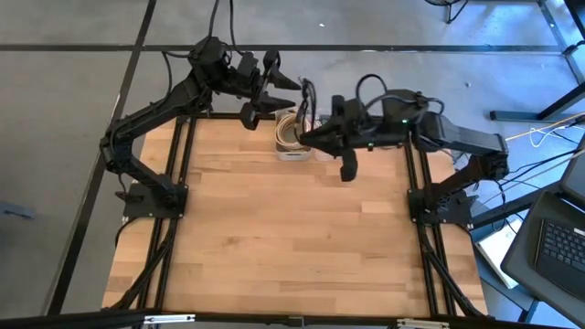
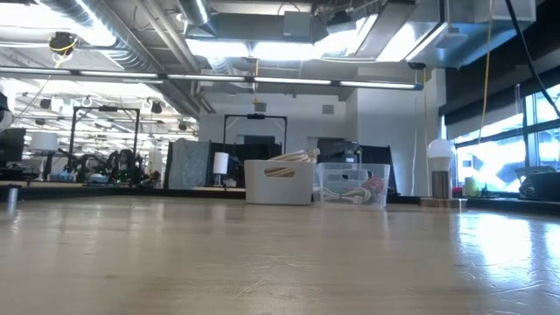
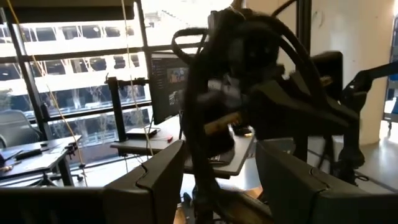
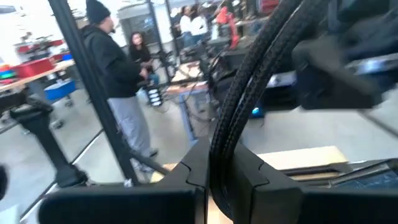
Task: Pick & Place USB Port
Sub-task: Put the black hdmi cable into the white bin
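Note:
A black braided cable [image 4: 239,112] runs up out of my right gripper [image 4: 224,183], which is shut on it. In the high view the right gripper [image 1: 308,137] hovers over the white bin [image 1: 292,139] at the table's far edge, and the cable [image 1: 305,99] rises from it toward the far side. The cable's ends are hidden. My left gripper [image 1: 271,91] is open, raised beyond the far edge just left of the bin, and holds nothing. Its fingers [image 3: 155,180] frame the right arm in the left wrist view. My right gripper pinches the black braided cable between its two fingers [image 4: 189,177] at a point along its length [image 4: 222,152]. The fingers lie across the cable. It is lifted clear and runs on past the fingers, curving away.
The white bin [image 2: 278,181] holds light coiled cords, and a clear bin [image 2: 353,185] stands right beside it at the far edge. The wooden table top [image 1: 292,228] stretches toward the near side. People stand in the room beyond the table [image 4: 118,74].

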Controlling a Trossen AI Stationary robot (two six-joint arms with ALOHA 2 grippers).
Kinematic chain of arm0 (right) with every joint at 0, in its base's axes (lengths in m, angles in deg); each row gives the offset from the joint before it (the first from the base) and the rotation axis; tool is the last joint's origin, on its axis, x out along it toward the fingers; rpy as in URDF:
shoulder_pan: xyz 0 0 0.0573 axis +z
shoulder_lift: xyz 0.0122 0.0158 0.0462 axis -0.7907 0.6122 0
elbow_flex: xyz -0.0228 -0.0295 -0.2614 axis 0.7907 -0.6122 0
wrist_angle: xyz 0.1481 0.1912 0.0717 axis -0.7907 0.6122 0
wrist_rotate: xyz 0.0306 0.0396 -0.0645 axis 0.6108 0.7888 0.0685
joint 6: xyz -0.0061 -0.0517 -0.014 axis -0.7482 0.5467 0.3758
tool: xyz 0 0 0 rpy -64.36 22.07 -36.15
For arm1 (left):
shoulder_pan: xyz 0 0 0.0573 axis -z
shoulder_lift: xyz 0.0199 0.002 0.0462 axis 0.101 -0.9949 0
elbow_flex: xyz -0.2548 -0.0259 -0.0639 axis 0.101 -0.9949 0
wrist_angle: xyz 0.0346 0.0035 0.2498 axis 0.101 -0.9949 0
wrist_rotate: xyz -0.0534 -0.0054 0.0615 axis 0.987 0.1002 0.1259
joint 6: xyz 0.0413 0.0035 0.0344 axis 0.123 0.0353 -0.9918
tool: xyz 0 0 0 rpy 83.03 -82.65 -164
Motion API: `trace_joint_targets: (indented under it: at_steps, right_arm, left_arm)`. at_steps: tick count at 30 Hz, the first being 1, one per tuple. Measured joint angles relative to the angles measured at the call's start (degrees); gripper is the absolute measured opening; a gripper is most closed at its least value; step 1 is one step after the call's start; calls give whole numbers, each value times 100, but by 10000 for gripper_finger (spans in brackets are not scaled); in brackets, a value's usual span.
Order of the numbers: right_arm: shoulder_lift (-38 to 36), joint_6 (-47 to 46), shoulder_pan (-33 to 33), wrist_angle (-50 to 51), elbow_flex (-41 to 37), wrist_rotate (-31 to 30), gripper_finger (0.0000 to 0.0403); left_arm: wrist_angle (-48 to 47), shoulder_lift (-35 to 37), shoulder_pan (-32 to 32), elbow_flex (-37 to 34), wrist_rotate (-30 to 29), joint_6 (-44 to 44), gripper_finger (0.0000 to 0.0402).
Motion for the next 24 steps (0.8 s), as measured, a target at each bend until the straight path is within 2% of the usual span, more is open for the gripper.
trace_joint_targets:
  at_steps: [11, 17, 20, 24]
  right_arm:
    - [350, -68, -263, -455, 0, 751, 27]
    - [391, -68, -316, -541, 0, 845, 27]
    - [397, -50, -316, -534, 0, 847, 27]
    - [397, -26, -316, -482, 0, 856, 27]
  left_arm:
    - [-7, 0, -2, 0, -6, 0, 192]
    - [-127, 0, -2, 0, -140, -48, 181]
    - [-212, 0, -2, 0, -142, -381, 138]
    - [-341, 0, 4, 0, -6, -845, 30]
